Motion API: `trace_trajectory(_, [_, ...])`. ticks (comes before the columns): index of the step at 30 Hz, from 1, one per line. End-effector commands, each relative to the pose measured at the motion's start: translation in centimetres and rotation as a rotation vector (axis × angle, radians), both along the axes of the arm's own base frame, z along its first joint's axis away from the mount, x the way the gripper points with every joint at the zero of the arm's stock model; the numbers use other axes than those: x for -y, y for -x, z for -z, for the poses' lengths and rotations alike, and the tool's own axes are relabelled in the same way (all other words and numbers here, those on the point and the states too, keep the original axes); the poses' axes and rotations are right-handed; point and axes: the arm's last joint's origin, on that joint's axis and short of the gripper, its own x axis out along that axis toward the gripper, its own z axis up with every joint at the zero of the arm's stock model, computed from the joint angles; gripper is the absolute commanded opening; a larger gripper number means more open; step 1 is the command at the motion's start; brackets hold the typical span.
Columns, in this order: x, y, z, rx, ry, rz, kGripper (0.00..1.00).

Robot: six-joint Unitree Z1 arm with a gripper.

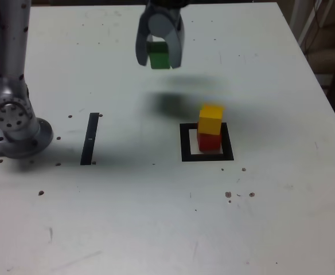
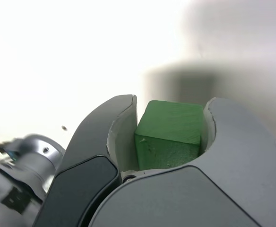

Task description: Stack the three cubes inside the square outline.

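Gripper (image 1: 159, 63): exterior view, high over the table (image 1: 127, 217), at 11 o'clock from the square outline (image 1: 185, 143); fingers closed onto the green cube, spread just its width.
Green cube (image 1: 159, 55): plain solid green, a bit blurred, between the fingertips, clear of the tabletop.
Yellow cube (image 1: 211, 119): orange-yellow, brighter on its upper face, sitting on the red cube.
Red cube (image 1: 209, 142): deep solid red, mostly covered by yellow, standing inside the outline, offset toward 3 o'clock.
Square outline: thick black flat frame, white centre, exposed most toward 9 o'clock of the red cube.
Black strip (image 1: 90, 138): flat, narrow, at 9 o'clock from the outline, between it and the arm base (image 1: 19, 127).
Table surface: white, dark specks and chips, faint scratches toward 6 o'clock; soft shadow at 11 o'clock from the outline.
Green cube, wrist view: matte, two faces showing, one lighter, one darker; small pale scuffs on the darker face, edges slightly worn.
Fingers (image 2: 244, 137): grey, curved, one on each side of the green cube, part open around it; pale inner faces, rough edges.
Arm base, wrist view: grey metal, round holes, blurred.
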Motion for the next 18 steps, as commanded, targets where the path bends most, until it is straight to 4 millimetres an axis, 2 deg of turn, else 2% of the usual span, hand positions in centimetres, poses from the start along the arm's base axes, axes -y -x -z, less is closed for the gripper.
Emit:
trace_trajectory(1, [1.3,-0.2,-0.6,0.013,-0.005,0.003,0.39])
trace_trajectory(9, [5.5,-1.7,-1.4,0.029,-0.015,0.036,0.39])
trace_trajectory(18, [8.7,-3.2,-1.5,0.049,0.001,0.079,0.39])
